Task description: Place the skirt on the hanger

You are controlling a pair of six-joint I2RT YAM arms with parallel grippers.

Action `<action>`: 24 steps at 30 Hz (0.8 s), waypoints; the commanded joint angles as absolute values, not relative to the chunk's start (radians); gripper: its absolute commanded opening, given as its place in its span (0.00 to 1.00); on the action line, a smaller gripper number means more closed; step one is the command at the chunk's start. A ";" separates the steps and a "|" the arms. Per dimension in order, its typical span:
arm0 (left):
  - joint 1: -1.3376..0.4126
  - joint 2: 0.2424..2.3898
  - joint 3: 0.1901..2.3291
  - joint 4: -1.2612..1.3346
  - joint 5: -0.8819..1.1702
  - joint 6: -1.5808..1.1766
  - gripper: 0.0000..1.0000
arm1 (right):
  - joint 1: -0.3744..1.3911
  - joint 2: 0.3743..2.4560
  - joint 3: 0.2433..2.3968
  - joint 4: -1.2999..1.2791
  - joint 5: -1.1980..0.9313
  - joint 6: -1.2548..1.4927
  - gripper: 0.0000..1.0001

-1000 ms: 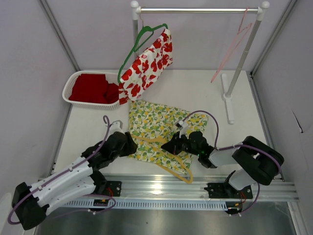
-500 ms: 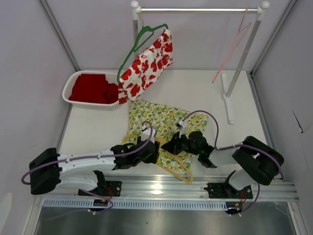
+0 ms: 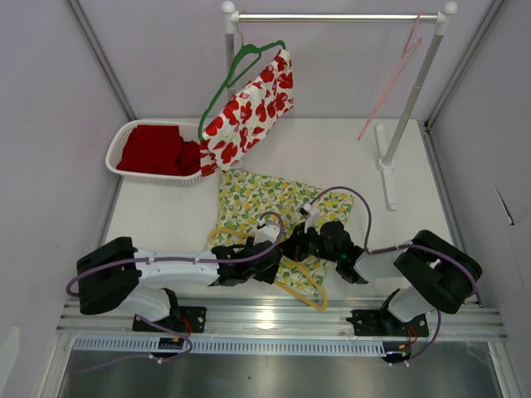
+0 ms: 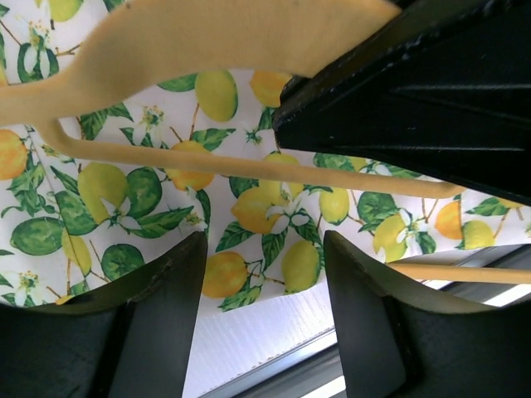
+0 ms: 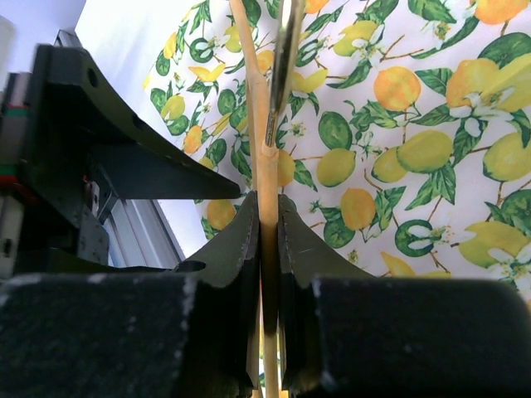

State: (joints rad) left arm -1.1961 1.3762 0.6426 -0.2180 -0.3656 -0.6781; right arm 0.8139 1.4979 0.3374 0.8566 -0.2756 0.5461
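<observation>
Skirt: the lemon-print fabric skirt [image 3: 264, 203] is laid flat on the white table [image 3: 158, 220], towards its near edge, so the hanger can be worked against it.
Hanger: the slim yellow hanger [image 5: 265, 157] is laid across the skirt's near part. Whether any of it is under the cloth cannot be told.
Right gripper [image 5: 267, 217]: its jaws are clamped on one yellow bar of the hanger, probably to keep it steady.
Left gripper [image 4: 265, 249]: its jaws are held apart just over the fabric, beside the hanger's long bar. Nothing is gripped.
Step judged: a pinch of the skirt edge is being prepared.
Risk: the two grippers are crowded close together, so contact is possible.
</observation>
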 commanded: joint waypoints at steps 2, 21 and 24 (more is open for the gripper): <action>-1.207 1.407 0.669 -0.186 -0.364 -0.695 0.61 | 0.802 1.519 0.347 0.775 -0.230 0.494 0.00; -1.209 1.393 0.725 -0.221 -0.371 -0.664 0.00 | 0.790 1.529 0.345 0.781 -0.232 0.497 0.00; -1.203 1.356 0.784 -0.284 -0.385 -0.641 0.00 | 0.785 1.531 0.344 0.781 -0.229 0.499 0.00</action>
State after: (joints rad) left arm -1.2003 1.4254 0.6899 -0.2329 -0.3584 -0.6712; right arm 0.8009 1.5093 0.3378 0.8566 -0.2817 0.5461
